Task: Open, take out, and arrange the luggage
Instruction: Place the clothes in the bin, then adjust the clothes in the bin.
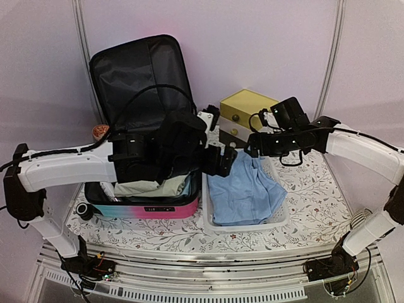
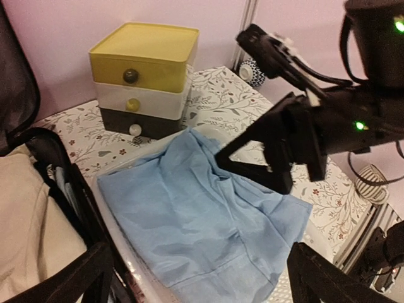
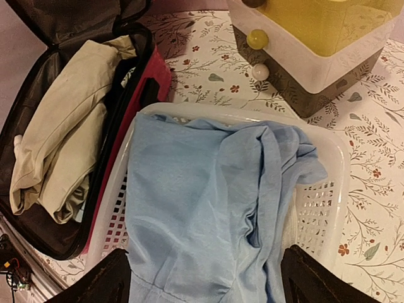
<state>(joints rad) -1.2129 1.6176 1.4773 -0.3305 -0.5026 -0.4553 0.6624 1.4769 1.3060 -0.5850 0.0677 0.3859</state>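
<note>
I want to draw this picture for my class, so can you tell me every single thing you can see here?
luggage: one, turquoise-to-pink shell with black lining, open on the left of the table, lid standing up
clothes: one pile, beige, inside the luggage
basket: one, white mesh, right beside the luggage
cloth: one, light blue, lying in the basket
drawer box: one, yellow top, white middle, dark bottom, behind the basket
table: one, white cover with little flowers, under everything
left gripper: one, black, open, above the cloth
right gripper: one, black, open, also above the cloth
</note>
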